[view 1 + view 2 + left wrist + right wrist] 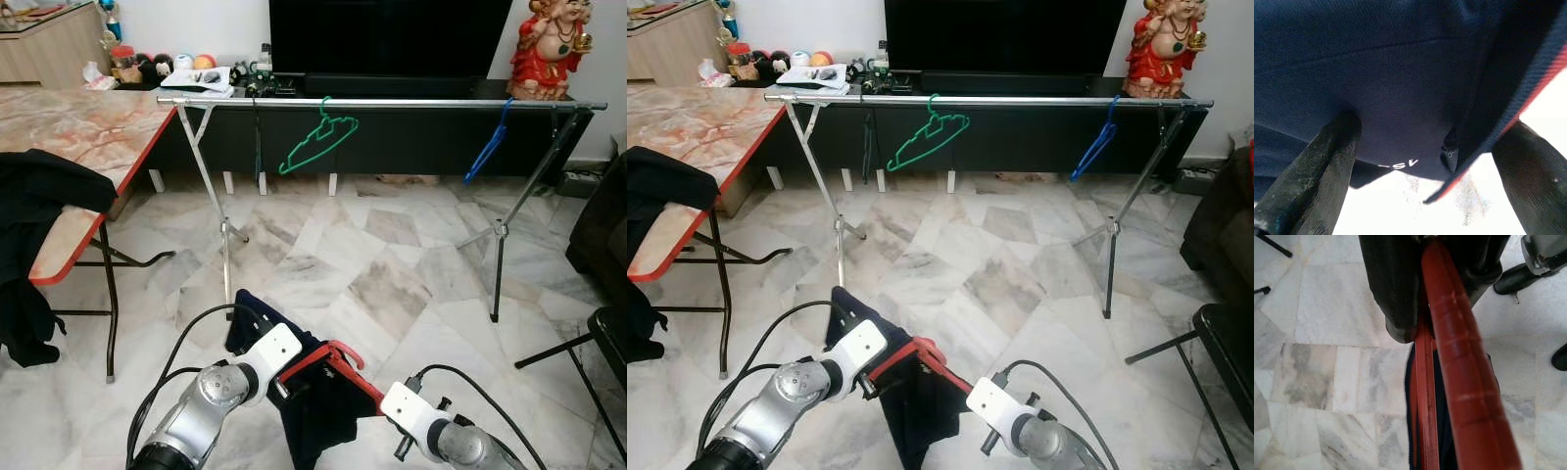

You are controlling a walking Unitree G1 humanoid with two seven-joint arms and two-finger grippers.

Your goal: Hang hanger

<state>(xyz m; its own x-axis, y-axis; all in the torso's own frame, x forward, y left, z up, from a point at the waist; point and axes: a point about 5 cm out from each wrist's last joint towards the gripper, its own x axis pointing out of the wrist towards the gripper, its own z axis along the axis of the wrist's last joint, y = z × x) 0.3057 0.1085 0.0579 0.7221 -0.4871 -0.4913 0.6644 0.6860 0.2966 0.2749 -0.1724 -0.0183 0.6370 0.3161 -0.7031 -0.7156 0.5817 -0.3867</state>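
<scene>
Marble floor lies open before the rail — the right gripper's fingers clamp the red hanger with its navy shirt.

The left arm is silver metal with a rounded grey joint and a white wrist block; black cables loop off it. The right arm, just beside it, matches. Each gripper's fingers are long, black and scuffed.
</scene>
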